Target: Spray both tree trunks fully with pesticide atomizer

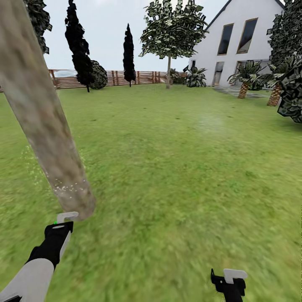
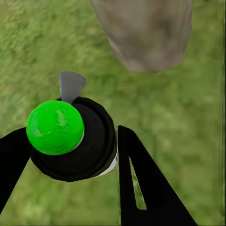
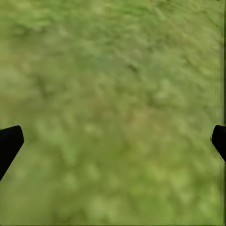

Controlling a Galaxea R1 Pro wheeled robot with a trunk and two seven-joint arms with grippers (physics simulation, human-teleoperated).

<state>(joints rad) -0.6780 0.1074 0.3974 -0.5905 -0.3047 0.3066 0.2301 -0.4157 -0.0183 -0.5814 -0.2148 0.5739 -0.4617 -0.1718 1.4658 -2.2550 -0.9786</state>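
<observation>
My left gripper [image 1: 58,233] [image 2: 70,157] is shut on the pesticide atomizer [image 2: 73,141], a small black bottle that shows a bright green ball top here. Its grey nozzle [image 2: 70,85] points at the base of the near tree trunk [image 1: 42,121] [image 2: 146,33], a mottled grey-tan column just ahead of the gripper. Whitish pesticide specks [image 1: 67,187] dot the trunk's lower part and the grass to its left. The second tree [image 1: 168,72] stands far across the lawn by the fence. My right gripper [image 1: 229,282] [image 3: 113,141] hangs open over bare grass.
Green lawn [image 1: 180,167] stretches ahead to a brown slat fence [image 1: 142,77]. Near-black cypress-like trees [image 1: 79,46] stand at the back left. A white house [image 1: 243,37], short palms [image 1: 244,79] and a dark bush [image 1: 291,96] lie at the right.
</observation>
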